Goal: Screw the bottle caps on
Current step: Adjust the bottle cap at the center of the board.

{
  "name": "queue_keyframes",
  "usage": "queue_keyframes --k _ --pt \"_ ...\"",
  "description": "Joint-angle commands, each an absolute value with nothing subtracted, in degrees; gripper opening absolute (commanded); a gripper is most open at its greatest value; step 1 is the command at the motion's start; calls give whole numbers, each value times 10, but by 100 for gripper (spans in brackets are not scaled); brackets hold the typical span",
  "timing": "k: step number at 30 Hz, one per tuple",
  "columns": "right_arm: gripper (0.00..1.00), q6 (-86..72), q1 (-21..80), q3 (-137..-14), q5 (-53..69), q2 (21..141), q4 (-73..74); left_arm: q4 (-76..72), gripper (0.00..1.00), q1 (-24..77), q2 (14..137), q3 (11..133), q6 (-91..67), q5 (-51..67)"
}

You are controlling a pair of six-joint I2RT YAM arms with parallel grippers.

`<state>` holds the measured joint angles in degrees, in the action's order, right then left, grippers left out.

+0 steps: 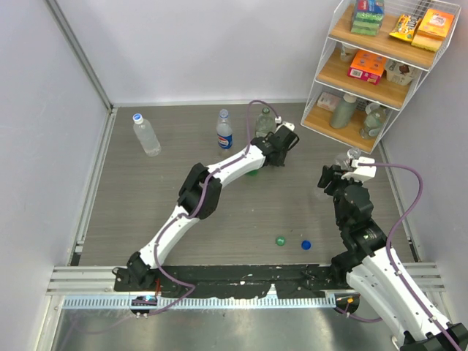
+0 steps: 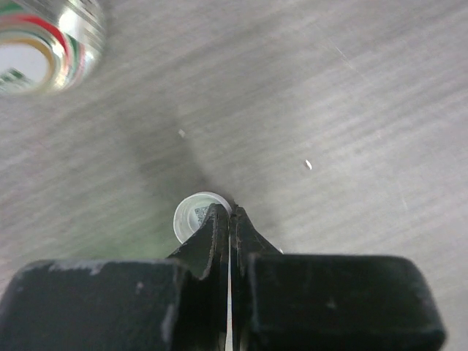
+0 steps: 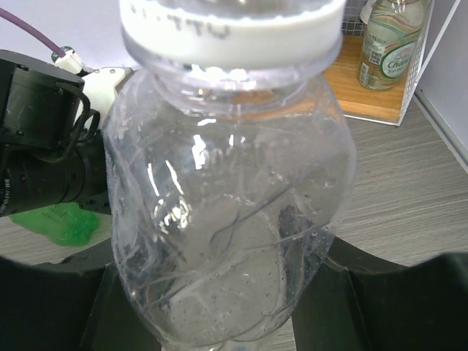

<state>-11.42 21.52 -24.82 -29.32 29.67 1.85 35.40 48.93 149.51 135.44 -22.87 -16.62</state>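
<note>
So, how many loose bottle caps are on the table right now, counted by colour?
White cap: 1
Green cap: 1
Blue cap: 1
Total: 3

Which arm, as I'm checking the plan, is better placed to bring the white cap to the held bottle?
Left. The left end effector is closed right at the rim of the white cap on the table, while the right end effector is occupied holding the clear bottle.
</note>
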Motion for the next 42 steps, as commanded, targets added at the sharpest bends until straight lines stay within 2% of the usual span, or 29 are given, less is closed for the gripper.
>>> queue_keyframes --k 1,9,12,20,24,30,37,42 --pt "3 -116 214 -268 -314 295 -4 331 0 506 1399 1306 -271 -70" --pt "3 -123 214 -264 -345 264 10 254 0 555 1252 1164 -275 -28" --pt "3 -124 214 -264 -347 257 11 252 0 562 1213 1123 -293 37" --pt "3 -122 214 -257 -327 258 4 80 0 563 992 794 -384 102" --pt "3 -127 213 -260 -318 261 4 -41 0 553 926 652 -452 166" --pt "3 -130 214 -258 -311 251 5 -213 0 494 948 539 -595 286" --pt "3 -128 214 -260 -299 258 13 -331 0 467 994 471 -676 291" --pt "3 -124 213 -262 -291 279 18 -337 0 461 1058 496 -707 307"
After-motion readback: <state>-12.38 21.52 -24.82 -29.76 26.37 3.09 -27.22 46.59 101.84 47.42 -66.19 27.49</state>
